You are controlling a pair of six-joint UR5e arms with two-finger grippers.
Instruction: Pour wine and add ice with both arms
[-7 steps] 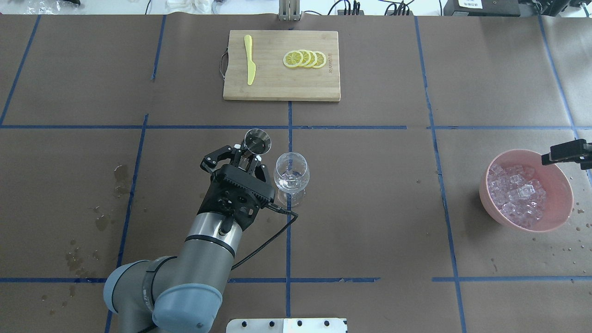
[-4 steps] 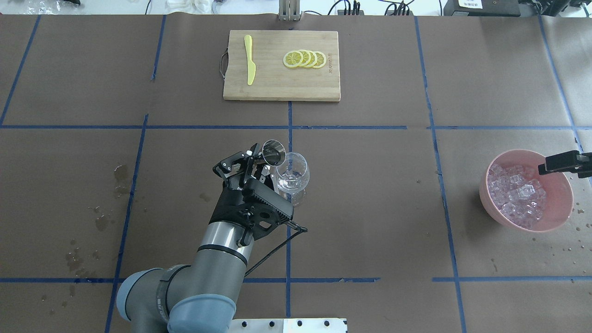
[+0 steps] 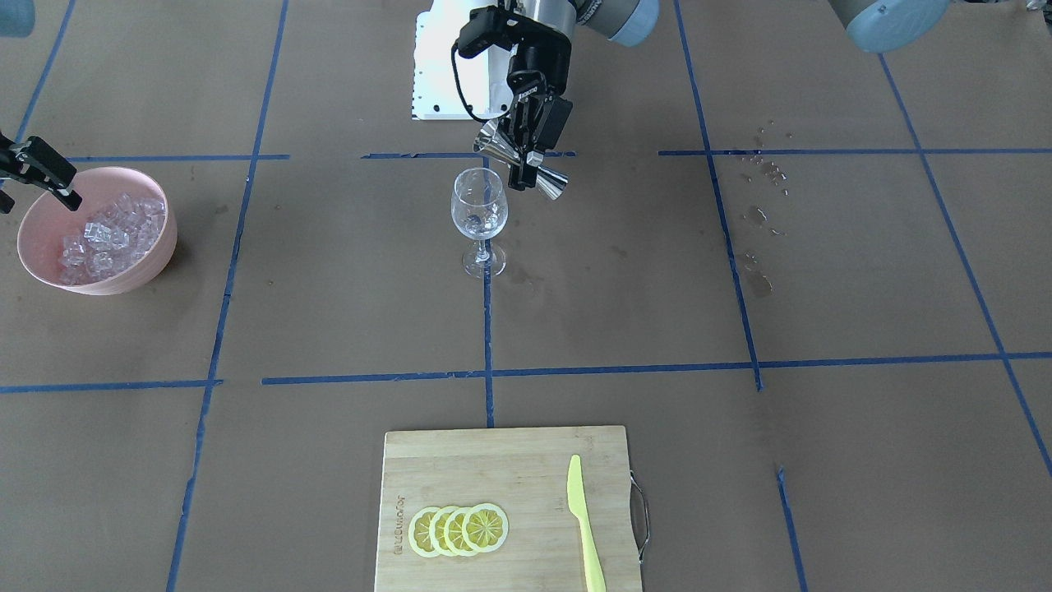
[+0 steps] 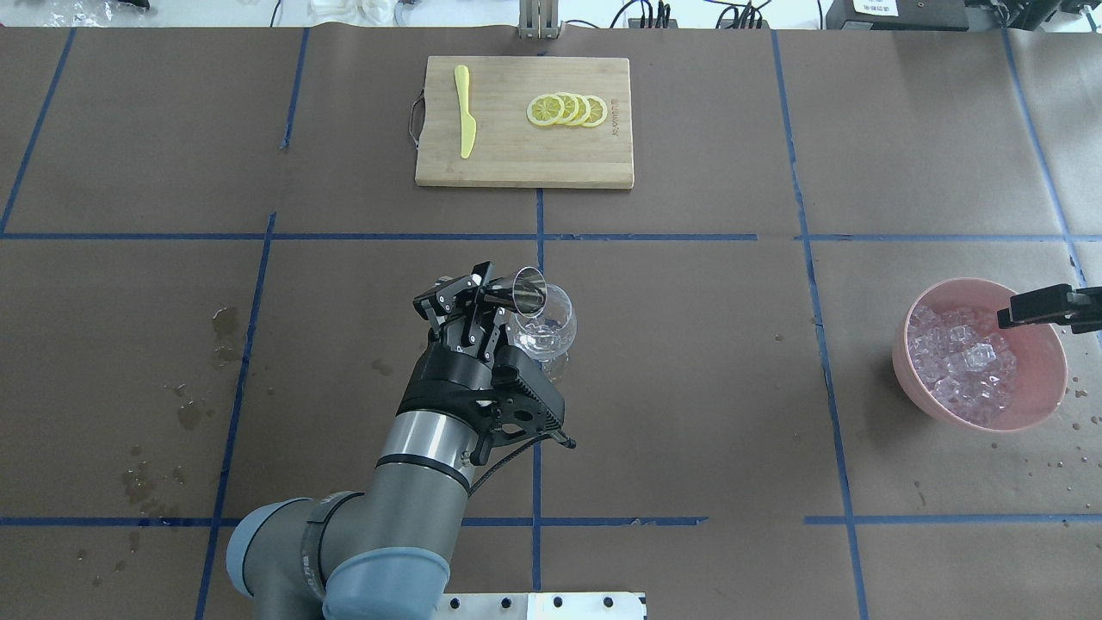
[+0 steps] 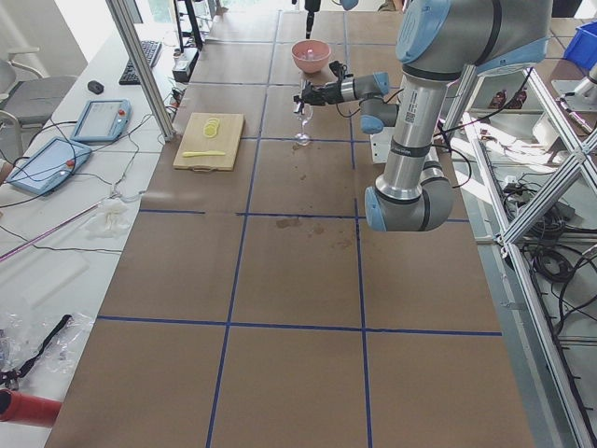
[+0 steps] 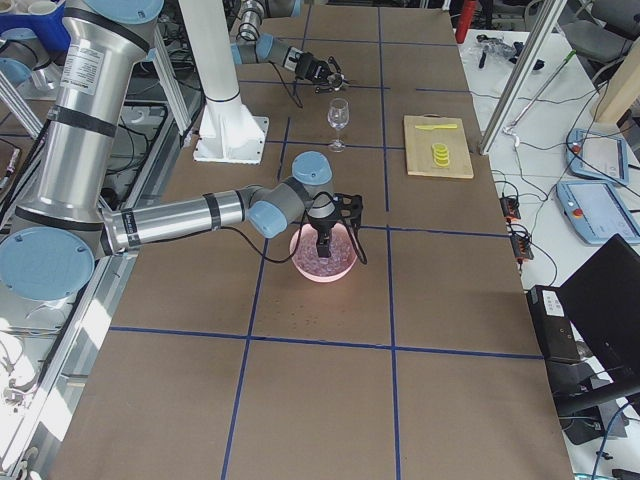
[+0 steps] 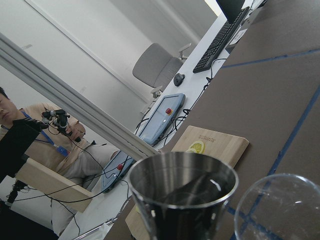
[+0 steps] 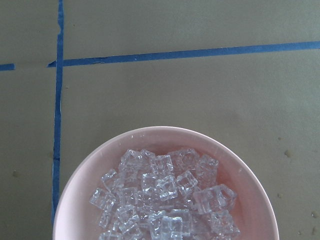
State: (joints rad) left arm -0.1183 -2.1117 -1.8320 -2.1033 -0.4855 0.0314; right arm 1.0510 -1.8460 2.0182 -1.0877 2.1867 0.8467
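My left gripper (image 4: 482,308) is shut on a steel jigger (image 4: 528,291), held tilted with its mouth over the rim of a clear stemmed wine glass (image 4: 551,331) standing near the table's middle. The front view shows the same gripper (image 3: 526,160), jigger (image 3: 493,145) and glass (image 3: 479,205). In the left wrist view the jigger (image 7: 182,195) fills the foreground beside the glass rim (image 7: 280,205). My right gripper (image 4: 1046,307) hangs open and empty over a pink bowl (image 4: 913,379) heaped with ice (image 4: 960,362). The ice (image 8: 165,195) shows in the right wrist view.
A bamboo cutting board (image 4: 516,164) at the far side carries lemon slices (image 4: 568,110) and a yellow plastic knife (image 4: 465,112). Wet stains (image 4: 225,331) mark the paper on my left. The white pedestal (image 3: 444,74) stands on the near side of the glass.
My left gripper has moved right and rolled, bringing the jigger from upright beside the glass to tilted over its rim. The right gripper has shifted slightly over the bowl.
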